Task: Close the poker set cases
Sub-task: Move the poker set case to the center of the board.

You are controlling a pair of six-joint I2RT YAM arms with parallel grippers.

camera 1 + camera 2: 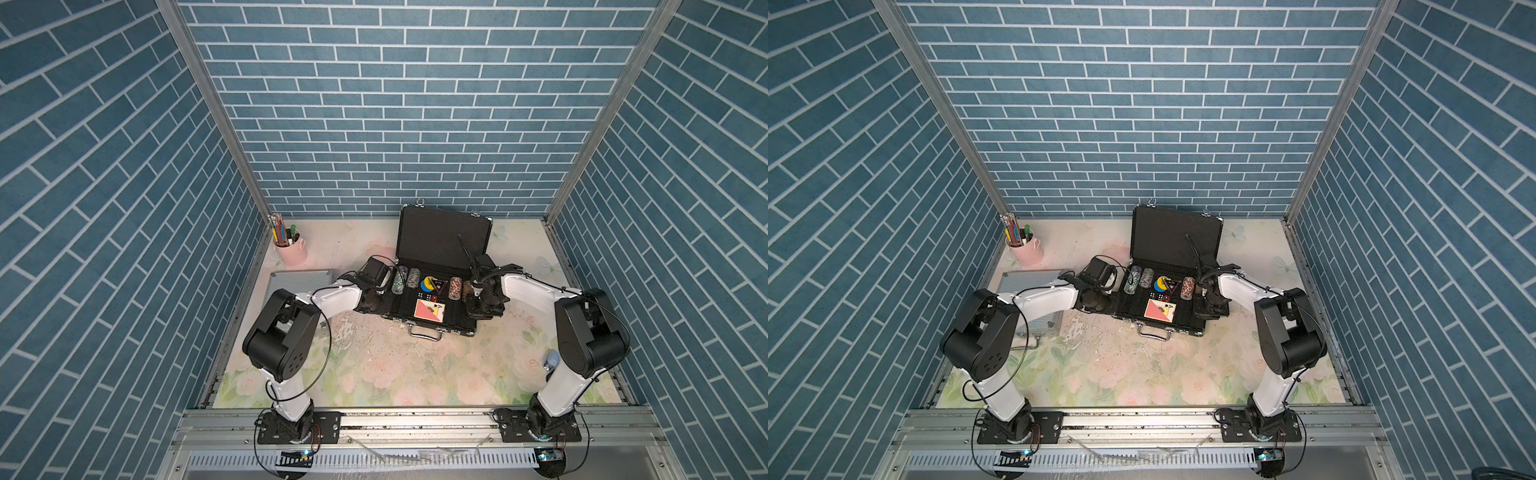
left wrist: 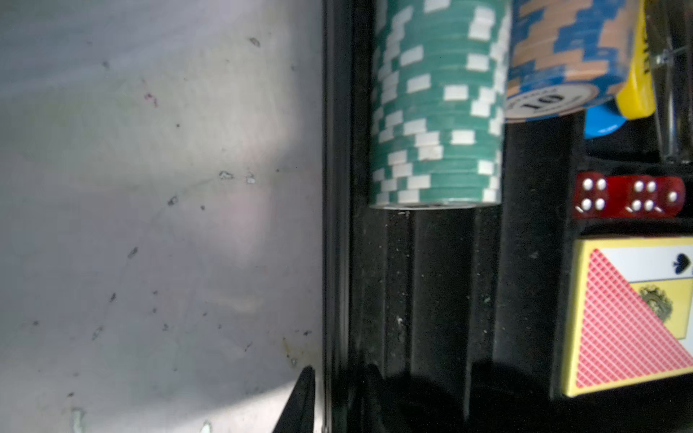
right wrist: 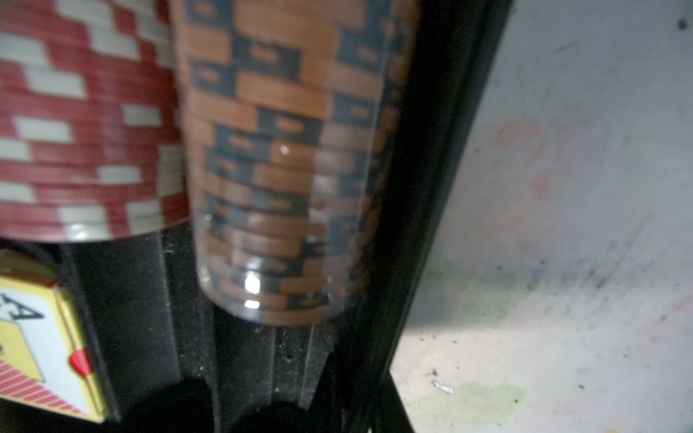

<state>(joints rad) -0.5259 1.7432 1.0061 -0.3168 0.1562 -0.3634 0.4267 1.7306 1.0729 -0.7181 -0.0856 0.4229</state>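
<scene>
Both arms share one build: glossy white shell links joined by bulky, rounded black joint housings. The left arm (image 1: 291, 332), at the lower left in both top views, has a cluster of small holes on its round elbow cap; the right arm (image 1: 590, 332), lower right, has a plain cap. Thin black cables (image 1: 328, 353) loop beside each arm. Each arm rises from a black base plate (image 1: 324, 432) fixed with silver screws. The left gripper (image 1: 371, 305) and right gripper (image 1: 484, 307) are black.
</scene>
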